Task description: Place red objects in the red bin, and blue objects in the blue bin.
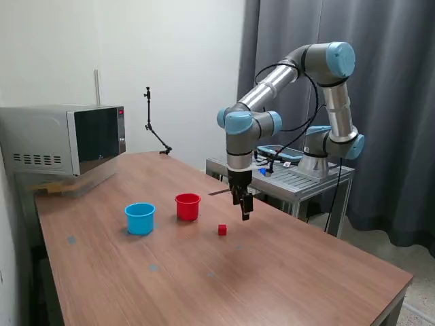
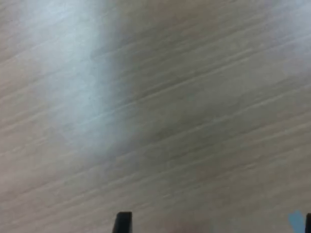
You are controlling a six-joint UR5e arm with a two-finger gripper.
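One small red cube [image 1: 222,229] lies on the wooden table [image 1: 285,278], a short way from the red bin [image 1: 187,206] toward the exterior view's right. Beside the red bin, on the exterior view's left, stands the light blue bin [image 1: 140,218]. My gripper [image 1: 243,207] hangs just above the table, slightly beyond and to the right of the cube, touching nothing. In the wrist view my gripper [image 2: 214,224] is open: one dark fingertip [image 2: 122,222] and the other at the frame edge stand far apart over bare, blurred wood [image 2: 155,97]. The blue objects are in the exterior view.
A microwave [image 1: 64,139] stands at the table's far corner on the exterior view's left. A thin black stand [image 1: 153,122] rises at the back edge. The arm's base sits on a metal cart [image 1: 299,178] behind the table. Small pale marks [image 1: 153,267] dot the tabletop.
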